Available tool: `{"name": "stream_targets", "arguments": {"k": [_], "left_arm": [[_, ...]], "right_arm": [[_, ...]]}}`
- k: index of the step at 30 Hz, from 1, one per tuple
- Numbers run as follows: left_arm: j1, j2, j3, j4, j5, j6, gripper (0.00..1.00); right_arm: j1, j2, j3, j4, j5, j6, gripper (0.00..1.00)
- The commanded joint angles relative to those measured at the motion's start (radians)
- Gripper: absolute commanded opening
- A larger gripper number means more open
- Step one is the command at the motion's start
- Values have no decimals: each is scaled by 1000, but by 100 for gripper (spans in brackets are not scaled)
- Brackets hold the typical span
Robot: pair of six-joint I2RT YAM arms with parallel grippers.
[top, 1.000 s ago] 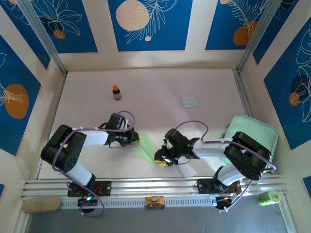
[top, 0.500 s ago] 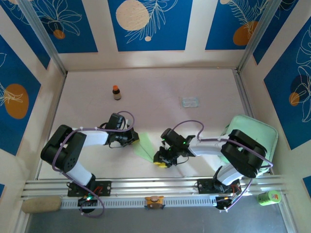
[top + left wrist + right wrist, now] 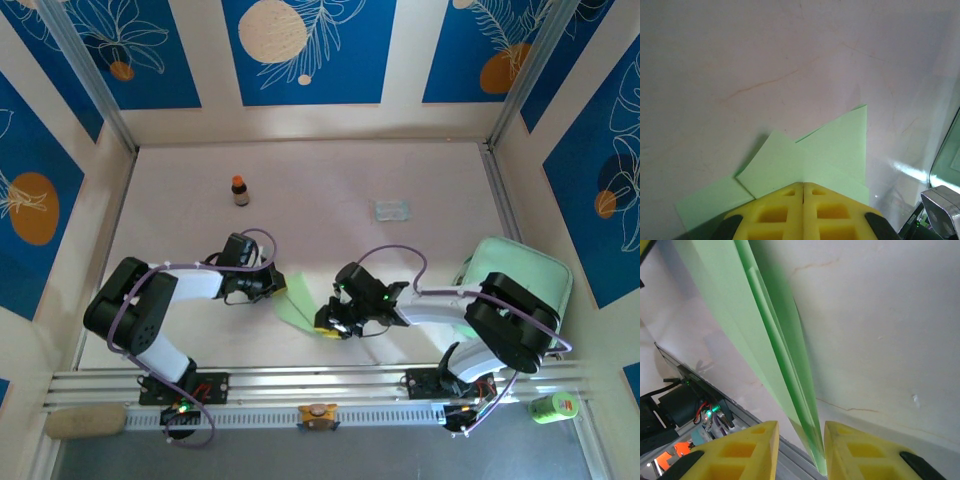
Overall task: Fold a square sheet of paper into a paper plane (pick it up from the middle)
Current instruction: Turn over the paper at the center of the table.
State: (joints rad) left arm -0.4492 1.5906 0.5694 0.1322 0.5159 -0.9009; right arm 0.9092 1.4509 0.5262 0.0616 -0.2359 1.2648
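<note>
At the 7 o'clock part of the table [image 3: 330, 170], seen from above, the left gripper [image 3: 270, 284] sat with its yellow fingers [image 3: 780, 212] pressed together, with no gap between them. The sheet of paper [image 3: 297, 304] emerged from beneath their tips, so it appeared pinched at its 10 o'clock end. The contact line itself was hidden.

The sheet lay near the table's 6 o'clock edge, between the two grippers, running diagonally from 10 o'clock to 4 o'clock. It was partly folded, with overlapping layers and one flap raised.

Handling, as judged: the paper was light, thin and limp. It would hold a crease, slide readily on the smooth table, and crumple or tear under a hard pull. The doubled layers beside the crease looked stiffest and offered the best place to grip.

At the sheet's 4 o'clock end, the right gripper [image 3: 328, 324] had its fingers partly apart. The folded edge ran through the gap, close against one finger's inner face, and was not clamped.
</note>
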Motion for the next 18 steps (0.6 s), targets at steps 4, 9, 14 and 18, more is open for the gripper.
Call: {"name": "stream_targets", "arguments": {"k": [4, 9, 14, 18], "left_arm": [[6, -12, -8, -43, -19, -13, 0], [6, -17, -9, -47, -21, -13, 0], [6, -18, -5, -51, -22, -13, 0], [6, -22, -6, -46, -19, -15, 0]], "right_arm": [[-3, 15, -16, 98, -29, 0, 30], [-6, 33, -15, 116, -27, -8, 27], [-8, 37, -20, 119, -25, -15, 24], [-10, 35, -28, 121, -29, -23, 17]]}}
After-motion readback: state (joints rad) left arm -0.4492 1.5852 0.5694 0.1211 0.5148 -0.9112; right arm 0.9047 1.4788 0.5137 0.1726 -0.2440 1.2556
